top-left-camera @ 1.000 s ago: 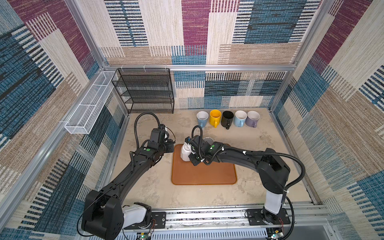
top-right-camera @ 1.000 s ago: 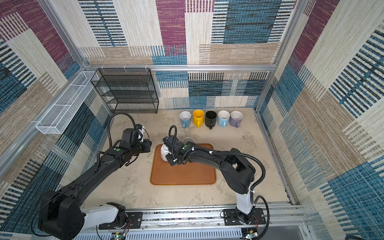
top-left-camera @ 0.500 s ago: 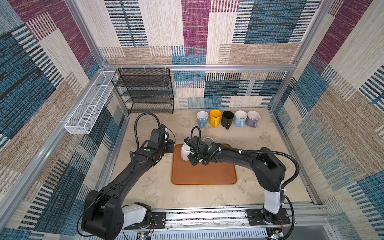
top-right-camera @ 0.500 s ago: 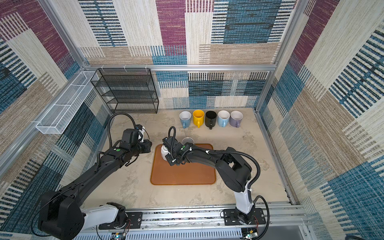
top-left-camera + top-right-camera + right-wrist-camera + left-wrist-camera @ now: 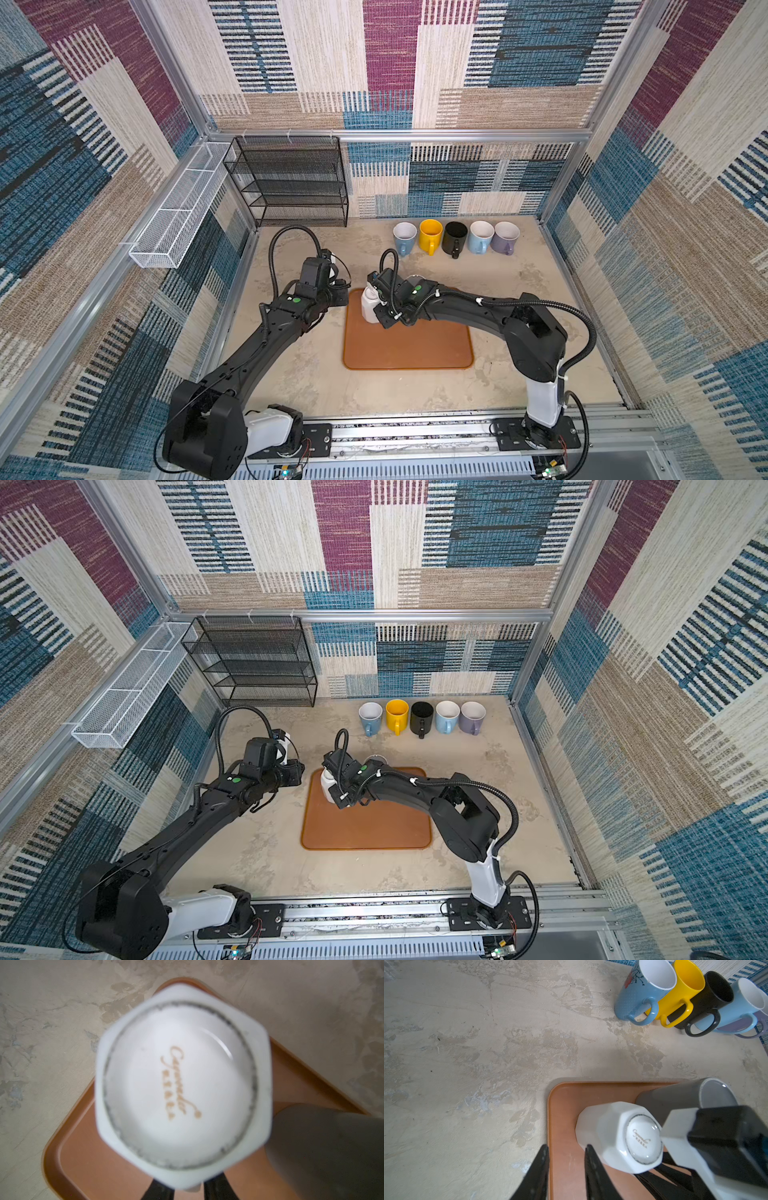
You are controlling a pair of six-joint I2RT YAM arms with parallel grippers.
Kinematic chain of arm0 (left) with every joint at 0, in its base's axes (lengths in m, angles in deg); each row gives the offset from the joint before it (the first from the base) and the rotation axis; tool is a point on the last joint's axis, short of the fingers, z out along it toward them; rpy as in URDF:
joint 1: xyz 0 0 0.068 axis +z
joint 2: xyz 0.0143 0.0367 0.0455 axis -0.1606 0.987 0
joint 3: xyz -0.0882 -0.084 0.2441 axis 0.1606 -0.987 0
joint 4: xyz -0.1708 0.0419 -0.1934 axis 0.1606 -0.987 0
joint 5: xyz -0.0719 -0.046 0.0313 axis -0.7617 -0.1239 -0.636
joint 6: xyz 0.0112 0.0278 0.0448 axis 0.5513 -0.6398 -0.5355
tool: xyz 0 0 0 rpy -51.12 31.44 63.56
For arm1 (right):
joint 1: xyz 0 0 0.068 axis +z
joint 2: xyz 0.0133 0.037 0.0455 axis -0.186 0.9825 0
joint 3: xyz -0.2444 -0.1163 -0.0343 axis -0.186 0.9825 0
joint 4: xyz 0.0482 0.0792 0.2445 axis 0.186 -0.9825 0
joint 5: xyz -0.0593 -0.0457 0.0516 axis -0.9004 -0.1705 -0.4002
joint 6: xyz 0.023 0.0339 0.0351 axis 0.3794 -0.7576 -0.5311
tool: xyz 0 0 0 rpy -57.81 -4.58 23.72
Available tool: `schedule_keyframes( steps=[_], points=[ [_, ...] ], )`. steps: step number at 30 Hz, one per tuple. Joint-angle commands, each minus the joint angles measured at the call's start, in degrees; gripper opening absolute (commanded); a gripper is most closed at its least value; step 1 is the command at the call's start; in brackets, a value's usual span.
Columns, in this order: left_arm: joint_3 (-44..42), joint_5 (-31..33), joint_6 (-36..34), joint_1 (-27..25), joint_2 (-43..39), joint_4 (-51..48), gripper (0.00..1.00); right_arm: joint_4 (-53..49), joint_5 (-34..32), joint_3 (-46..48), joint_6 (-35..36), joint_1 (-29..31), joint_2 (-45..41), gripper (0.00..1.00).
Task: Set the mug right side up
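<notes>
Grey mug point(image 5: 675, 1097) just beside white mug point(image 5: 612, 1132) (base up), on tray point(image 5: 562, 1105).

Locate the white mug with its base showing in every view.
In a top view: white mug at the orange tray's far-left corner.
In a top view: same corner.
Left wrist: beside the grey mug, base towards camera.
Right wrist: fills the middle, blurred.
Shared landmark: the orange tray's corner.

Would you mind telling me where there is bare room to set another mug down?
The near half of the orange tray is bare. Bare table lies between the tray and the row of five mugs, and right of the tray. Crowded: the tray's far-left part, with the upturned white mug, the grey mug, the right pincer and the left pincer.
</notes>
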Motion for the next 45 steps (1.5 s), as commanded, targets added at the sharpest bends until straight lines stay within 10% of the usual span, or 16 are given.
schedule_keyframes(
  steps=[1, 45],
  points=[
    [-0.1, 0.1, -0.3, 0.1, -0.3, 0.5, 0.31, -2.4, 0.1, -1.2, -0.6, 0.1, 0.9, 0.26],
    [-0.5, -0.2, -0.7, 0.1, -0.7, 0.1, 0.30, -12.3, -5.4, -12.6, 1.8, 0.0, 7.4, 0.20]
  ],
)
